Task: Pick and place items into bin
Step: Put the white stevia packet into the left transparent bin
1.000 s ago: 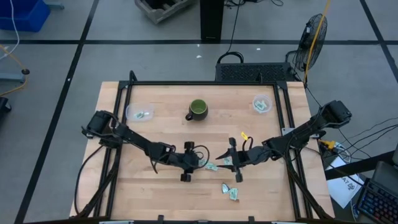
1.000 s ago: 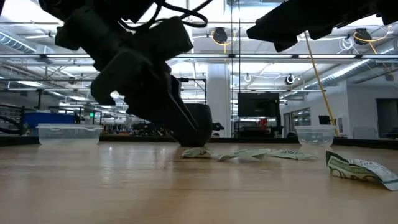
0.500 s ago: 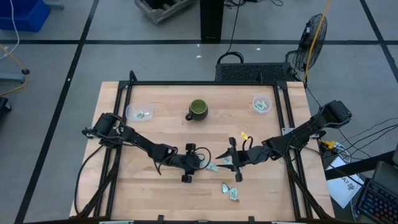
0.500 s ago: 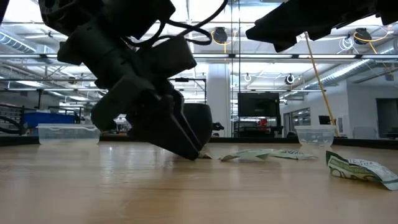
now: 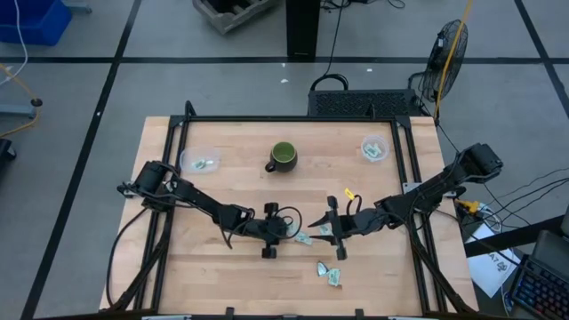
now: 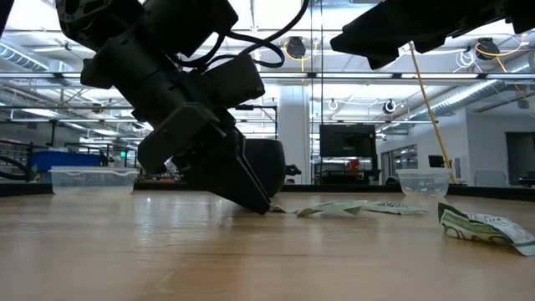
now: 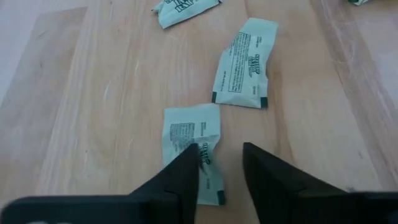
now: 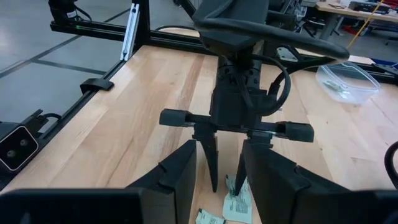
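Several small pale green and white packets lie flat on the wooden table (image 5: 222, 276). One packet (image 7: 186, 130) sits right at my left gripper (image 7: 219, 155), which is open and slants down to the table. One fingertip (image 7: 189, 158) is over that packet and the other stands beside it. In the low view the fingertips (image 6: 263, 203) reach the tabletop. Another packet (image 7: 244, 65) lies just beyond. My right gripper (image 5: 336, 238) hangs open above the table, facing the left one, with nothing between its fingers. My left gripper comes slanting down from the table's left side. One fingertip covers the near part of the packet (image 7: 205, 163), and the packet's edge lies in the gap between the fingers. Whether the fingertip touches the packet, I cannot tell. The packet lies flat on the table.
A green mug (image 5: 284, 157) stands at the far middle. Clear bins sit at the far left (image 5: 200, 162) and the far right (image 5: 375, 149), each with packets inside. More packets lie near the front (image 5: 329, 272). A small yellow thing (image 5: 348, 192) is on the right arm.
My left gripper has sunk toward the table and reached slightly toward the right, bringing its fingertips down at the packet, whose end is now hidden behind a finger in the low view. The packets have stayed put.
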`<move>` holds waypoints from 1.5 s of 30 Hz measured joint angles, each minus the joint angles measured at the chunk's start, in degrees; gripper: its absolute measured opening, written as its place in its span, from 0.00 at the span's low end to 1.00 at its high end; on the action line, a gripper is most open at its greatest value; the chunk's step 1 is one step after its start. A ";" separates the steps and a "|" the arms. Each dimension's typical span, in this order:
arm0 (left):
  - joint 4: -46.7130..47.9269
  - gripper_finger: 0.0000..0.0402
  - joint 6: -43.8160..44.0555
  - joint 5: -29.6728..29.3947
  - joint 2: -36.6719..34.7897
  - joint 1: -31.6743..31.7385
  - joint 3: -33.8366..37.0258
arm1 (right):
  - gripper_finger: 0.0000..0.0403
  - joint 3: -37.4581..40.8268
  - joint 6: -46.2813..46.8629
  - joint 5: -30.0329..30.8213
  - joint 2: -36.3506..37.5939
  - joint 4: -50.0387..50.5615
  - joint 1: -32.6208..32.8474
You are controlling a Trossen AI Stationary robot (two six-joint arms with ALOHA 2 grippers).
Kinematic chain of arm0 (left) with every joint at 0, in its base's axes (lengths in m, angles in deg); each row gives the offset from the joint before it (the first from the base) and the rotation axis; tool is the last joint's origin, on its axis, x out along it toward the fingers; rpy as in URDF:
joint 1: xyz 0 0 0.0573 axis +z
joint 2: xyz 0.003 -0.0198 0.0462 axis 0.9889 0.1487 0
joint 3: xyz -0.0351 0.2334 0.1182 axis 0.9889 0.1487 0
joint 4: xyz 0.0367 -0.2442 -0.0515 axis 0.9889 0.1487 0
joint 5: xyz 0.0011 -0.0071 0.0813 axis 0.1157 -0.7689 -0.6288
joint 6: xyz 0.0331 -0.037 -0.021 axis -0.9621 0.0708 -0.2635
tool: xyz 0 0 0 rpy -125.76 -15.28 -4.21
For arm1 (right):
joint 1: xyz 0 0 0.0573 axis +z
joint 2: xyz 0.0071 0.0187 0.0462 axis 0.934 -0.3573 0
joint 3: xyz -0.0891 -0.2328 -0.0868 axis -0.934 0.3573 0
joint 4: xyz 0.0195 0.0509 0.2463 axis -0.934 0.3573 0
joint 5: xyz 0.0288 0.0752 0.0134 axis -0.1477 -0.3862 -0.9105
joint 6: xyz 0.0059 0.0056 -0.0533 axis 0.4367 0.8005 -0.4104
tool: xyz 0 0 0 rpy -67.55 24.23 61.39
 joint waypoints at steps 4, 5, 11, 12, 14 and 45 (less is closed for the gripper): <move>0.06 0.19 -0.38 -0.28 0.00 0.00 0.02 | 0.32 0.00 0.00 0.00 0.00 0.00 0.00; 0.04 0.16 -0.37 -0.32 0.00 0.00 0.04 | 0.32 0.00 0.00 0.00 0.00 0.00 0.00; 0.00 0.02 -0.58 -0.65 0.00 0.04 0.09 | 0.32 0.00 0.00 0.00 0.00 0.02 0.00; 0.00 0.01 -0.58 -0.65 0.00 0.04 0.09 | 0.32 0.00 0.00 -0.01 0.00 0.02 0.00; 0.00 0.02 -0.59 -0.65 0.00 0.04 0.09 | 0.32 0.00 0.00 -0.02 0.00 0.02 0.00; 53.28 0.06 21.36 -32.36 -38.78 15.90 9.93 | 0.32 0.02 1.29 -0.04 0.00 1.34 -0.02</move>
